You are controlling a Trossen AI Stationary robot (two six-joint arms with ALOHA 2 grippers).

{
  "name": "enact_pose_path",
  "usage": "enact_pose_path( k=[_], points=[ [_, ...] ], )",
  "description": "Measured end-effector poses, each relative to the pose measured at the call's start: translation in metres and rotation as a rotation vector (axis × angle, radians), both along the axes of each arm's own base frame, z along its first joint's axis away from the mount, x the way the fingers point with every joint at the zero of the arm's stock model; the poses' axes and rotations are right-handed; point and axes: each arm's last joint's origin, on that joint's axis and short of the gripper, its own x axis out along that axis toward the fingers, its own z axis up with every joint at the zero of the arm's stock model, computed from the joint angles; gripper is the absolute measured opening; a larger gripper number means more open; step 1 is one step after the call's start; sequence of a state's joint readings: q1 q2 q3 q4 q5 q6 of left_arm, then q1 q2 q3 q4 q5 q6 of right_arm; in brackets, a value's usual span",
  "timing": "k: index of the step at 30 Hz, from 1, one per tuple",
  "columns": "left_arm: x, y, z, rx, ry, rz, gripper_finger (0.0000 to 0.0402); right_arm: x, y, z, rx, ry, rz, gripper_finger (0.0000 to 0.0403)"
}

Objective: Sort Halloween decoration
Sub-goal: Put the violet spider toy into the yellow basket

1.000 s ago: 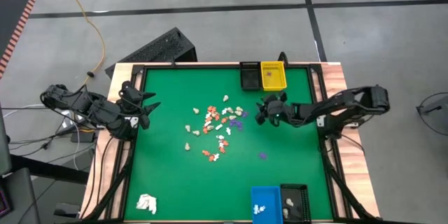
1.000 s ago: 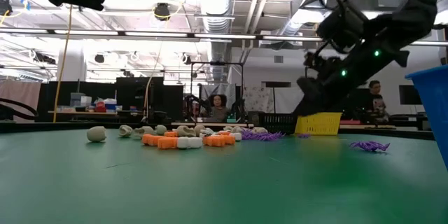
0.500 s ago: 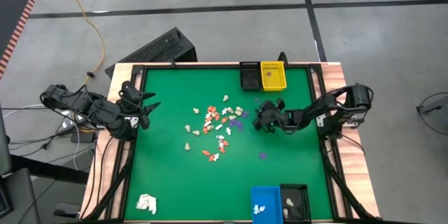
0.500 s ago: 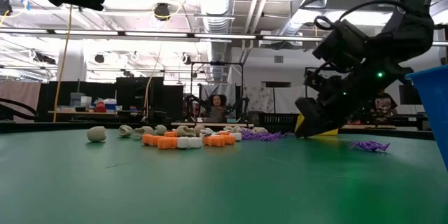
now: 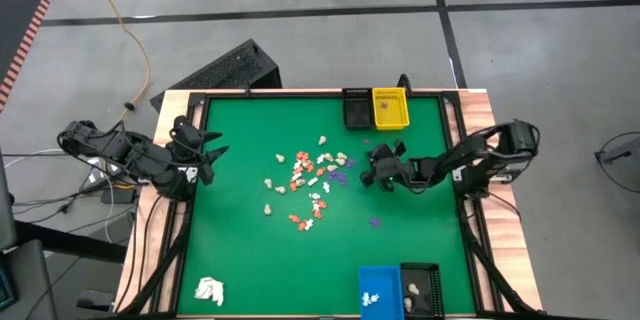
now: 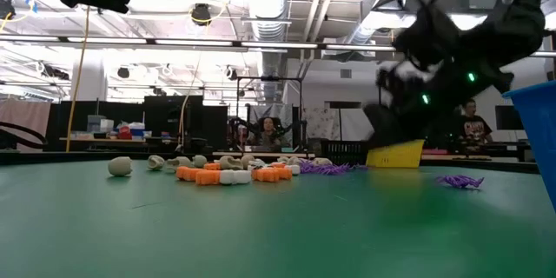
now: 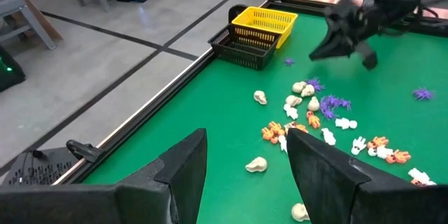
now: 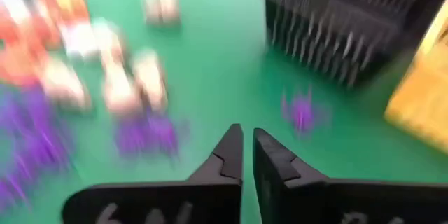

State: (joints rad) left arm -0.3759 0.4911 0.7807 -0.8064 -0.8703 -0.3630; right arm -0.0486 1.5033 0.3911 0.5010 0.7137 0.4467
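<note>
Our right pincer has dropped beside the decorations mid-table and narrowed; its fingers are nearly shut, holding nothing we can see. We keep the left pincer open at the table's left edge.

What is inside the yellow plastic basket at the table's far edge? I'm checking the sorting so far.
The high view shows one small purple piece on the yellow plastic basket's floor; nothing else is visible inside.
</note>
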Motion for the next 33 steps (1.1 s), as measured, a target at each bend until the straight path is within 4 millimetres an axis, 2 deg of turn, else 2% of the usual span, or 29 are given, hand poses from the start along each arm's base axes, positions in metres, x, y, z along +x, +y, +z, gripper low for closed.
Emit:
enact_pose_path(
  k=[4,7,16,19,24,30,33],
  points=[
    [0.0,0.0,0.0,0.001,0.003,0.0,0.0189,-0.003,-0.005,0.008,-0.056,-0.002,-0.043,0.004],
    [0.0,0.0,-0.001,0.002,0.006,0.0,0.0189,-0.002,-0.011,0.009,-0.014,-0.025,-0.015,0.0056],
    [0.0,0.0,-0.001,0.005,0.006,0.004,0.0189,0.001,-0.032,-0.007,0.054,-0.072,-0.079,0.018],
    [0.0,0.0,-0.001,0.004,0.007,0.001,0.0189,0.003,-0.038,-0.01,0.051,-0.093,-0.102,0.0206],
    [-0.001,0.0,-0.001,0.007,0.011,0.001,0.0189,0.005,-0.041,-0.021,0.057,-0.057,-0.109,0.0207],
    [-0.001,0.0,-0.001,0.023,0.019,0.001,0.0189,0.016,-0.043,-0.037,0.069,-0.018,-0.129,0.0188],
    [-0.001,0.0,-0.001,0.023,0.022,-0.001,0.0189,0.021,-0.043,-0.041,0.075,-0.028,-0.149,0.0166]
  ],
)
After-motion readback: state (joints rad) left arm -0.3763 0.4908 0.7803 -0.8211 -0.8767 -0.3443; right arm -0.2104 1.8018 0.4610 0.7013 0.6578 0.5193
